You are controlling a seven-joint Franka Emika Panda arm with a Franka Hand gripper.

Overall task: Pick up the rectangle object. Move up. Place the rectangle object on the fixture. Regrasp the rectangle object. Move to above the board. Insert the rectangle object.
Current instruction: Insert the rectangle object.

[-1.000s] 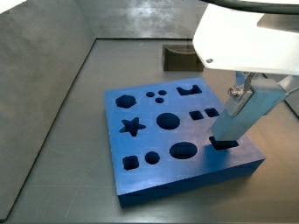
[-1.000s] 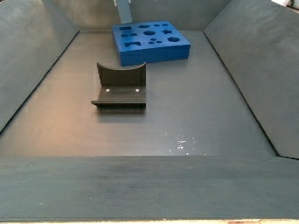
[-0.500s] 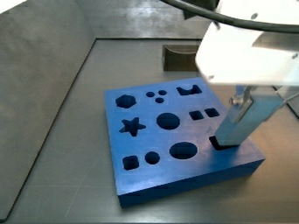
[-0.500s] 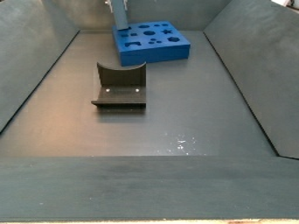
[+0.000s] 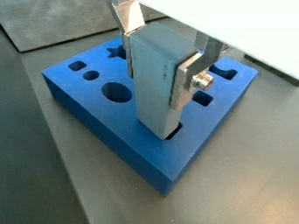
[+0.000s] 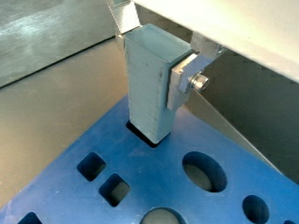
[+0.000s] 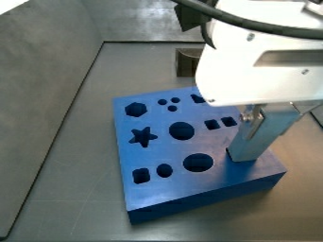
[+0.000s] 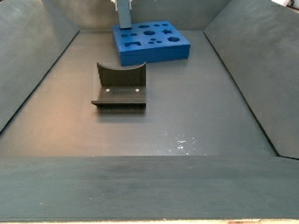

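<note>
The rectangle object, a pale light-blue block, stands upright between my fingers. My gripper is shut on its upper part. Its lower end sits in a rectangular hole near a corner of the royal-blue board. Both wrist views show this: block, gripper, board. In a side view the block stands on the board under the white hand. The dark fixture stands empty on the floor, nearer than the board.
Grey sloping walls enclose the dark floor in both side views. The board has several other shaped holes, among them a star and a round hole. The fixture shows partly behind the hand.
The block was tilted over the board's corner hole and now stands upright with its lower end in the hole. The white hand has come lower.
</note>
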